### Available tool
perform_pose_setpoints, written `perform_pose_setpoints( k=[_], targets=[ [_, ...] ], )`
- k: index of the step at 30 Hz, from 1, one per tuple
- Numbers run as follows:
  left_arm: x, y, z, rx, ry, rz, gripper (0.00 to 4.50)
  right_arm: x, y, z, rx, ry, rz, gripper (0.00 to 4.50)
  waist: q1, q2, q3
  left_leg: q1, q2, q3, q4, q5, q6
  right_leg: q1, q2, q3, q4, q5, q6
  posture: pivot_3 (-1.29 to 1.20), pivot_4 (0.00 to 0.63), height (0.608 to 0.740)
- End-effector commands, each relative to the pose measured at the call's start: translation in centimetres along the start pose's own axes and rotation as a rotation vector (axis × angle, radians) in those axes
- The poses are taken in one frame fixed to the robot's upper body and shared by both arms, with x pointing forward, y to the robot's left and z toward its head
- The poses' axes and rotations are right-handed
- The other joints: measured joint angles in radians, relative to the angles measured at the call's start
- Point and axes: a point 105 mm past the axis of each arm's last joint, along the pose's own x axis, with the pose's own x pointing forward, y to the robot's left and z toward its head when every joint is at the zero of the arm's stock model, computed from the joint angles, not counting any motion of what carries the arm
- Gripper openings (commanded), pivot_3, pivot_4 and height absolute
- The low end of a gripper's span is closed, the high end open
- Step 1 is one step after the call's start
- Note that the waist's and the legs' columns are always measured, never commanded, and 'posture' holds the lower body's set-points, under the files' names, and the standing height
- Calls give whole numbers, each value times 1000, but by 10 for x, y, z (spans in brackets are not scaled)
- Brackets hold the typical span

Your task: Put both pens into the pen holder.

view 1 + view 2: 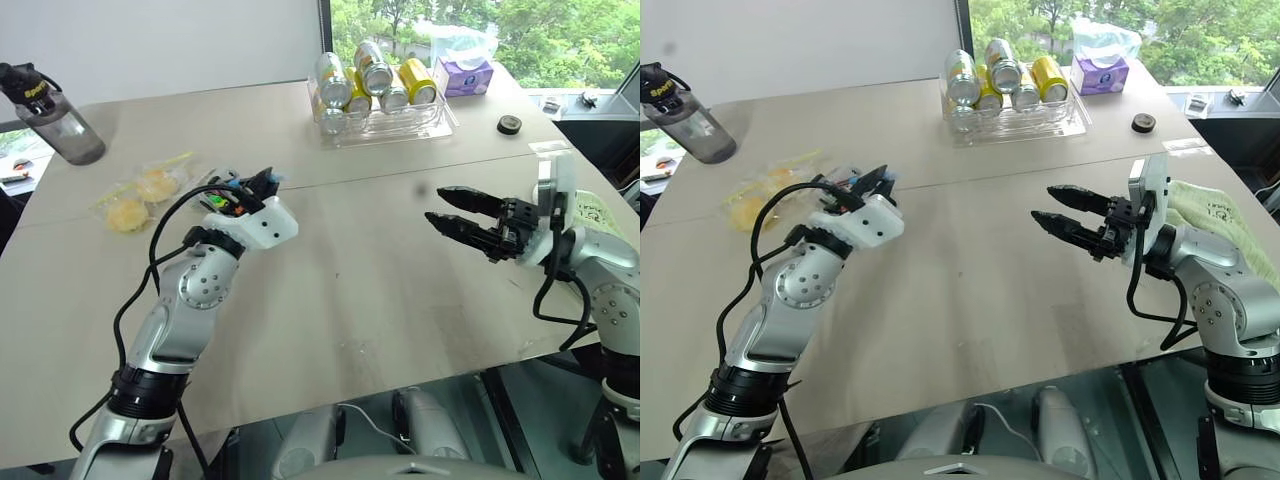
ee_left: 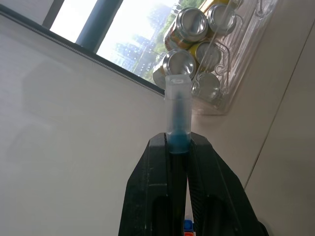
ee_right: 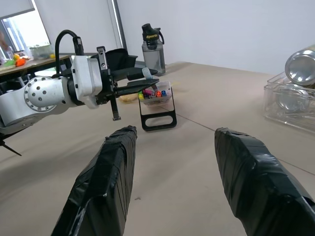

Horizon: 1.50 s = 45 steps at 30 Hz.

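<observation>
Item, blue-ended pen (image 2: 176, 110): clamped in my left gripper (image 2: 180, 147), raised just above the pen holder (image 3: 157, 112) for dropping in. Right gripper (image 3: 172, 172): jaws apart, empty, well clear of the holder, I judge waiting.

arms: silver-grey metal, round screwed joint housings | wrists: white blocks | cables: black, looped | left pincer (image 1: 262, 182), right pincer (image 1: 452, 211): black tapered fingers
</observation>
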Motion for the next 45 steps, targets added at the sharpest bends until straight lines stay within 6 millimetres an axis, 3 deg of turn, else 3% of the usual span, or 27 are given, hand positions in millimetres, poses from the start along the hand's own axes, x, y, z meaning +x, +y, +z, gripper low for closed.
perform_pose_setpoints(
  k=[1, 5, 15, 29, 34, 36, 39, 42, 45],
  targets=[
    [0, 14, 1, 17, -10, 48, 0, -3, 3, 9, -39, -27, 11, 2679, 0, 0, 0, 0, 0, 0, 0, 0, 0, 0, 0, 0, 0, 0, 0, 0, 150, 739],
    [0, 16, -3, 5, -2, 51, 0, -3, 3, 9, -41, -25, 7, 2679, 2, 0, 0, 0, 0, 0, 0, 0, 0, 0, 0, 0, 0, 0, 0, 0, 150, 739],
    [3, 29, -14, -19, 11, 77, 4474, -6, 3, 8, -48, -26, -3, 2737, 9, 0, 0, 0, 0, 0, 1, 0, 0, 0, 0, 0, 0, 0, 0, 0, 150, 739],
    [3, 34, -17, -24, 33, 107, 4474, -5, 3, 8, -51, -16, 1, 2737, 9, 0, 0, 0, 0, 0, 1, 0, 0, 0, 0, 0, 1, 0, 0, 0, 150, 739],
    [5, 27, -4, -123, -36, 78, 4474, -4, 1, 8, -58, -6, 4, 2737, 10, 0, 0, 0, 0, 0, 1, 0, 0, 0, 0, 0, 1, 0, 0, 0, 150, 739],
    [4, 22, 4, -216, -80, 41, 4474, -4, 0, 6, -59, 0, 3, 2737, 9, 0, 0, 0, 0, 0, 1, 0, 0, 0, 0, 0, 1, 0, 0, 0, 150, 739],
    [-3, 9, 16, -496, -137, -48, 4474, -6, -4, -3, -62, 25, -6, 2737, 9, 0, 0, 0, 0, 0, 2, 0, 0, 0, 0, -1, 1, 0, 0, 0, 150, 739],
    [-20, 0, 23, -784, -149, -102, 4474, -16, -13, -19, -76, 74, -40, 2737, 4, 0, 0, 0, 0, 1, 2, 0, 0, 0, 0, 0, 1, 0, 0, 0, 150, 739],
    [-42, -17, 17, -953, -72, -184, 4474, -29, -21, -39, -99, 137, -82, 2737, 4, 0, 0, 0, 1, 0, 2, 0, 0, 0, 1, 0, 1, 0, 0, 0, 150, 739]
  ],
)
